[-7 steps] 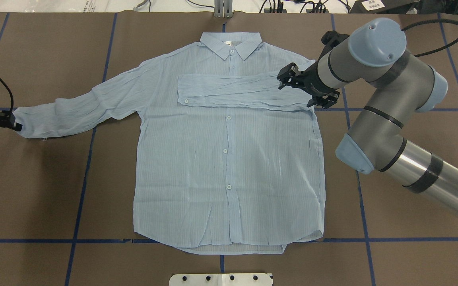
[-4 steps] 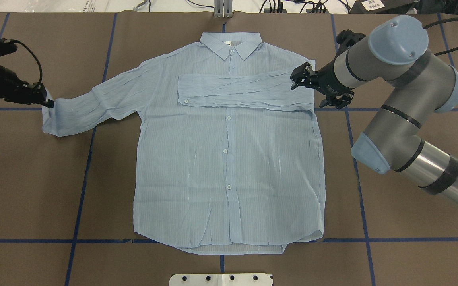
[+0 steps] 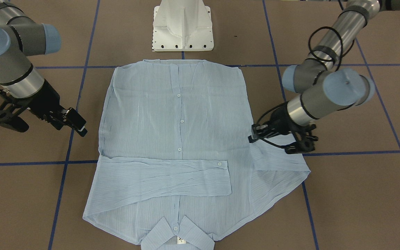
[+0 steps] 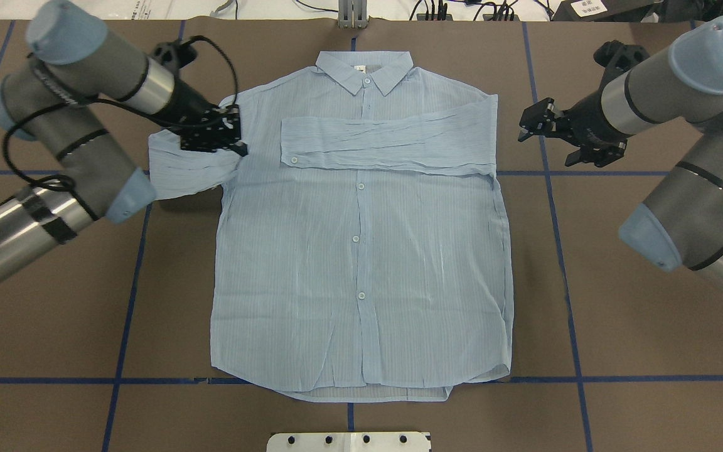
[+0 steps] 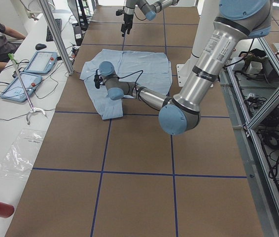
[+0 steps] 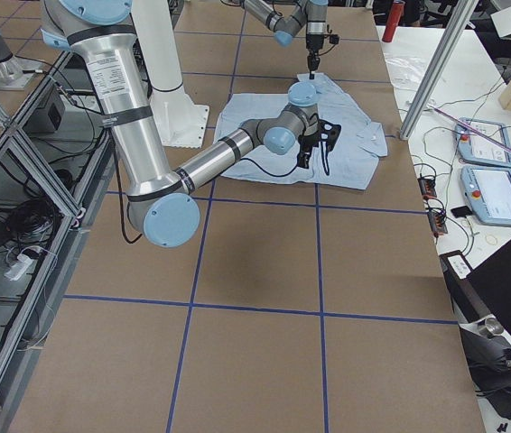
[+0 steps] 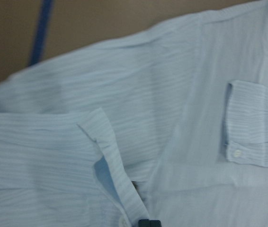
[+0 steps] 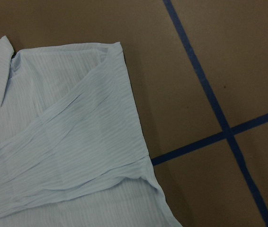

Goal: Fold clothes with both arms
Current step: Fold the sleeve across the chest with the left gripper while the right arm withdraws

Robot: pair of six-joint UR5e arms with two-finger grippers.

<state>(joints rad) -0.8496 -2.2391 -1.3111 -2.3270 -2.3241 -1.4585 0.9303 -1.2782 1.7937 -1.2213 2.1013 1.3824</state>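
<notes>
Left claw (image 4: 236, 145) grasping sleeve (image 4: 179, 166) of shirt (image 4: 361, 251), right claw (image 4: 525, 124) released off its shoulder, white pedestal (image 3: 182, 27) near hem

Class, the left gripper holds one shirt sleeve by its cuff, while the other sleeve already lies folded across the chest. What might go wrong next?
1. The held sleeve is doubled over and wrinkled beneath the left gripper. It may land creased, or the thin cloth may slip from the jaws.
2. Laid across the chest, it could drag the folded sleeve askew.
</notes>
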